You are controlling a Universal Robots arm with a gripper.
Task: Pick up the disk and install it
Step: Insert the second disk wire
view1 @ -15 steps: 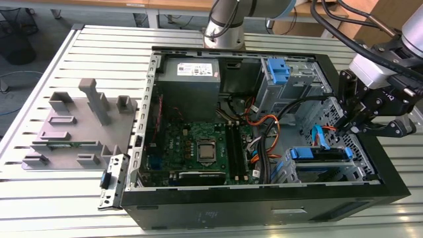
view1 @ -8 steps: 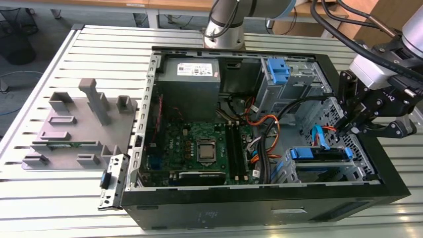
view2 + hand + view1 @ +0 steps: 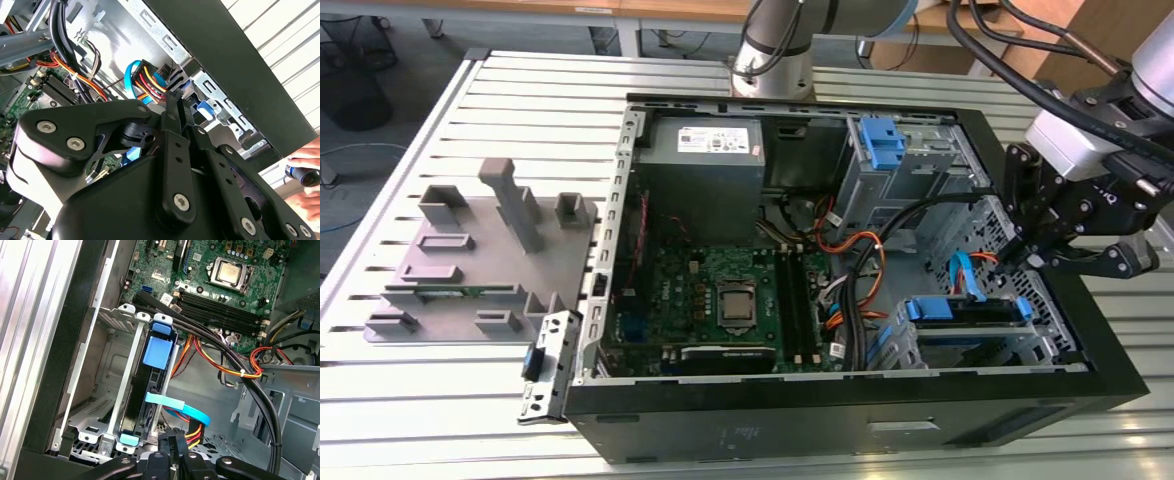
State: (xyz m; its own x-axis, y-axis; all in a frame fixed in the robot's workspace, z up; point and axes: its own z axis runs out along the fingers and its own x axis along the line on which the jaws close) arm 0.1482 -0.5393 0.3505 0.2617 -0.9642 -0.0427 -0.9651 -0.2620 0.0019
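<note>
The disk [image 3: 965, 311] sits inside the drive cage at the front right corner of the open computer case, with blue rails along its sides. The first wrist view shows the disk [image 3: 139, 401] standing on edge between the cage's metal walls, a blue tab [image 3: 157, 351] at its end. A blue flat cable [image 3: 181, 409] and a red-yellow-black wire plug [image 3: 196, 432] meet it near my fingertips. My gripper [image 3: 1017, 262] hovers just above the cage, beside that plug. Its fingers [image 3: 175, 100] are slightly open with nothing between them; the gripper [image 3: 173, 439] points at the cable end of the disk.
The case holds a green motherboard [image 3: 720, 290], a grey power supply box [image 3: 707, 150], an upper bay with a blue bracket [image 3: 883, 140], and black and orange cable bundles [image 3: 874, 270]. A grey fixture block [image 3: 467, 250] lies on the slatted table. A person's hand [image 3: 306, 172] is beside the case.
</note>
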